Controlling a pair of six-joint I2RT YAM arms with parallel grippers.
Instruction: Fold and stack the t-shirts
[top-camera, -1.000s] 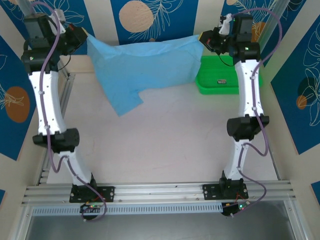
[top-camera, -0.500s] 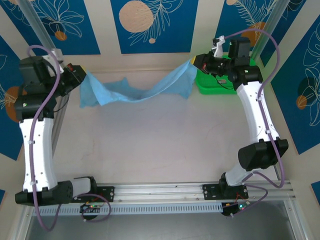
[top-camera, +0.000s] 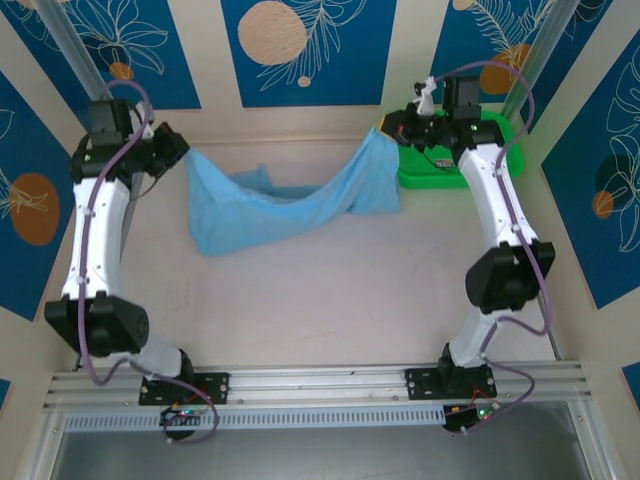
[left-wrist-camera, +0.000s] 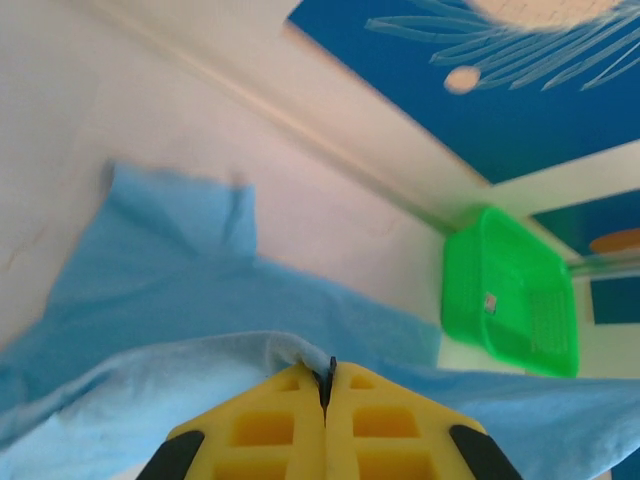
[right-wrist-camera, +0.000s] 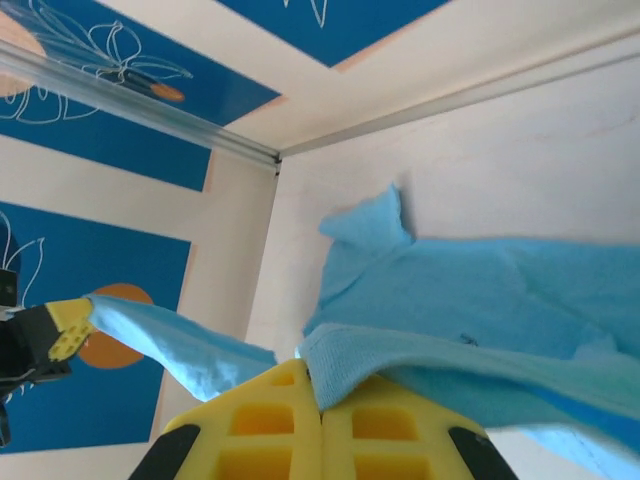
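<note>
Top external view: the t-shirt (top-camera: 290, 205) hangs as a sagging sling between the two arms. Its middle rests on the table (top-camera: 320, 300) toward the far edge, and its right end lies just beside the green basket (top-camera: 432, 180).
Left gripper (top-camera: 176, 152): pressed together on a bunched edge of the cloth. In the left wrist view the fabric runs into the seam between the yellow jaws.
Right gripper (top-camera: 392, 128): likewise pinching the opposite edge, held above the table.
Handling: expect a light, limp, soft knit. It drapes, wrinkles and keeps no shape of its own, and it is not fragile.
Slip risk: thin cloth may creep out of a shallow pinch if you pull the span taut.
Where to hold: take hems or shoulder corners, one per gripper, so that the panel spreads flat as you lower it.
</note>
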